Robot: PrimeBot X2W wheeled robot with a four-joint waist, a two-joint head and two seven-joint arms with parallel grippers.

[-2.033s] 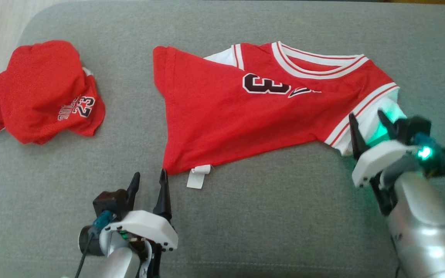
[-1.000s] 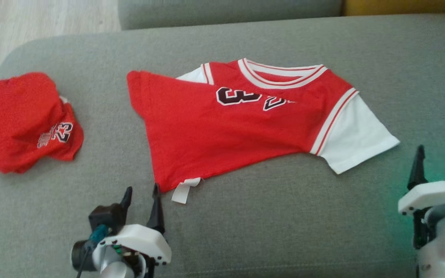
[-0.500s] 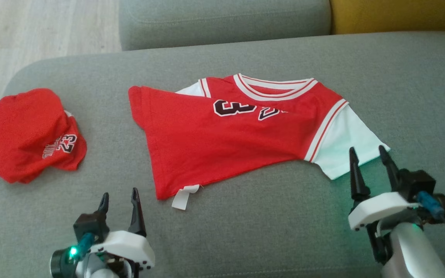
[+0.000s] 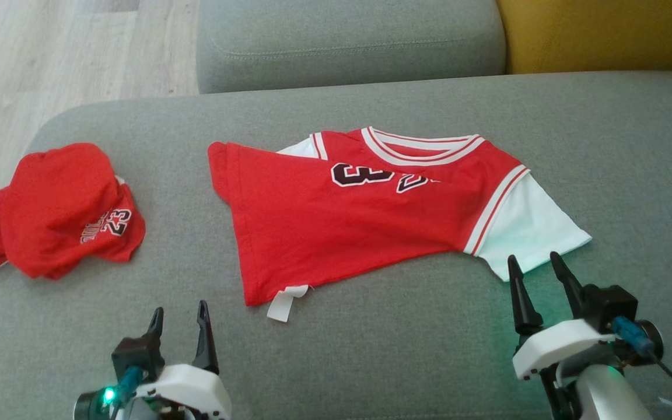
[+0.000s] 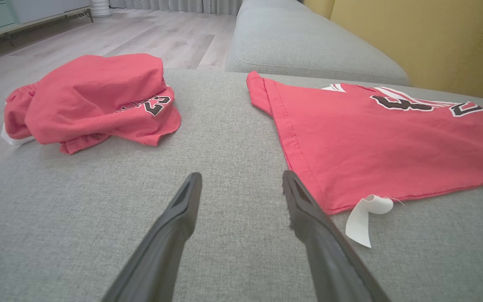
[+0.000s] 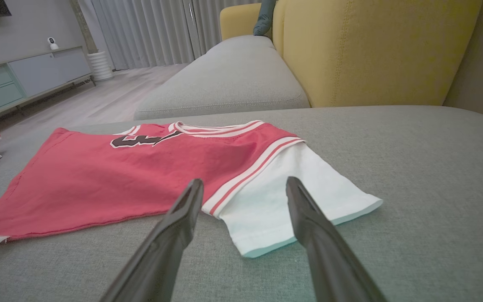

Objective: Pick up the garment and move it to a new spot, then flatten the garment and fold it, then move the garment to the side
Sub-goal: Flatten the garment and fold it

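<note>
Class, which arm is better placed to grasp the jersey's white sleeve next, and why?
Right, likely: the right gripper, open, points at the white sleeve close by; the left gripper sits near the hem.

The left claw [image 4: 178, 308] sits low at the left of the head view, its two dark fingers [image 4: 203, 341] parted wide and pointing up, gripping nothing. The right claw [image 4: 533, 258] sits low at the right, fingers spread just as wide and leaning slightly left, also empty. A green light [image 4: 107, 395] glows low behind the left claw
</note>
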